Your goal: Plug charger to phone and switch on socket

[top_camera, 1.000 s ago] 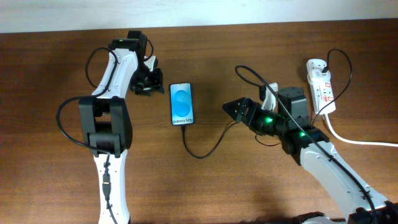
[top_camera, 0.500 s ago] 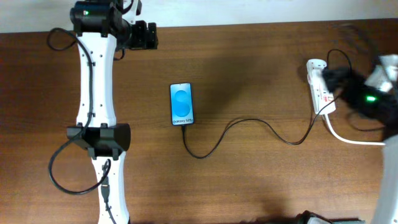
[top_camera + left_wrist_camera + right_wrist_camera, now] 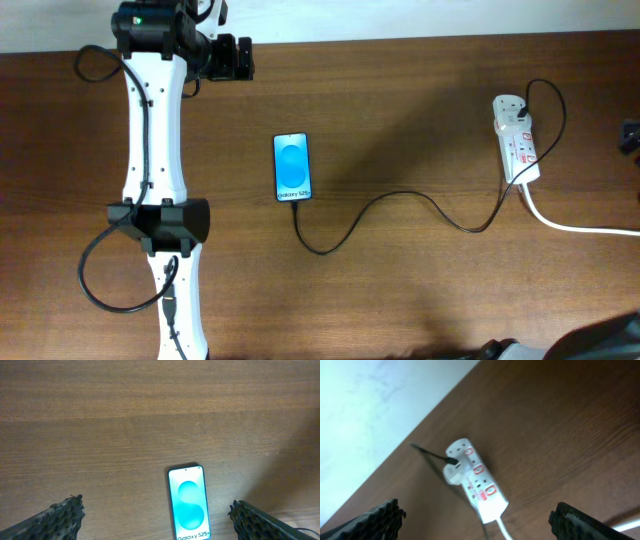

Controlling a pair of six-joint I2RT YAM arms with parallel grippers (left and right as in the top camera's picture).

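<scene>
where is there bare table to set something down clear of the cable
Widest bare patch: the wood between the phone and the socket, above the charger. The front strip below the charger, right of the left arm, is also free. Crowded: around the socket, where charger and white cord gather, and just below the phone.

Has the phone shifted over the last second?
No. In the overhead view the phone sits exactly where it did, at the same distance left of the power strip and in the same orientation.
</scene>
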